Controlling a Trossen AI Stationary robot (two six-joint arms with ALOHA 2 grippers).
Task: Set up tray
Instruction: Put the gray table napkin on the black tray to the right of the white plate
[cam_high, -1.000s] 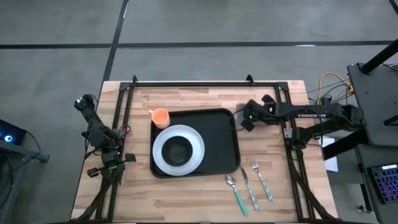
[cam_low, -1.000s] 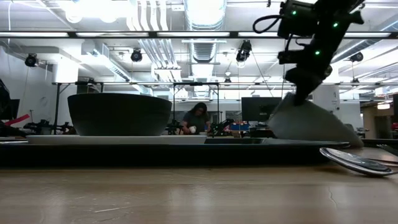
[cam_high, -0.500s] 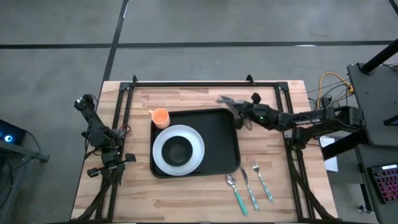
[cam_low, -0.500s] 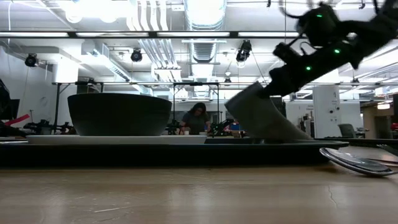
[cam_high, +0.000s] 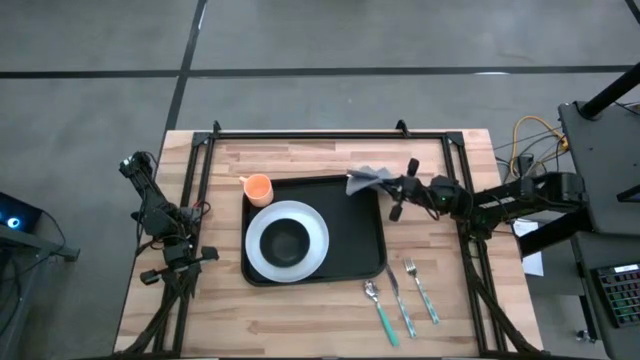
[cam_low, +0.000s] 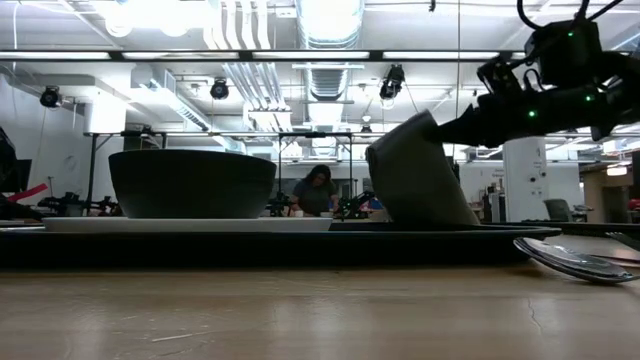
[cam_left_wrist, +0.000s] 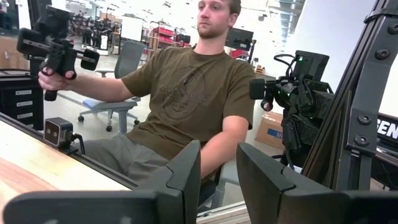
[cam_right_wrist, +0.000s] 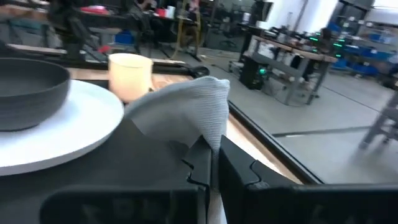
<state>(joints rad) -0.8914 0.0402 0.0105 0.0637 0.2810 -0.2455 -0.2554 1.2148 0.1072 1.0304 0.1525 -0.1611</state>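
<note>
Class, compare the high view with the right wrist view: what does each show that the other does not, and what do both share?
Only the high view shows the cutlery on the table right of the tray, and the left arm folded at the table's left edge. Only the right wrist view shows the room beyond the table. Both show the right gripper shut on the grey napkin over the tray, the plate, the bowl and the cup.

Black tray (cam_high: 355, 235), white plate (cam_high: 315, 243), grey napkin (cam_high: 366, 178), orange cup (cam_high: 258, 187).

Grey concrete floor (cam_high: 330, 40) crossed by dark seams; white ceiling ducts (cam_low: 240, 75) and bright strip lights (cam_low: 330, 20) overhead.
</note>
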